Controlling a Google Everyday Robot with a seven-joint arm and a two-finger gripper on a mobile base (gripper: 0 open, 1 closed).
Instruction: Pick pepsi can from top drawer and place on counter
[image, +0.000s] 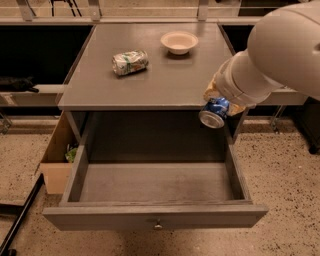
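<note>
Pincer (218, 103): at the end of the big white arm, off the table's (165, 85) front right corner. Mostly hidden by the wrist, but clenched on the pepsi can (214, 113), since the can hangs in the air with nothing else under it.

Can: held clear of the top drawer (155, 215), just in front of the table's front edge and about level with it. Long axis tilted, with one silver end pointing down and out from the table and the other end tucked up into the pincer.

Deciding relation: the bare tabletop lies up and back from the can, towards the table's middle. I judge the can must rise above the front edge before it goes in, then be tipped upright (the lower rim looks likeliest to catch).

On the table: a dented green-and-white can (130, 62) left of centre, a pale bowl (179, 42) near the back edge, both well apart from the can. The drawer stands pulled out below the table. A cardboard box (55, 165) sits at the table's left side.
</note>
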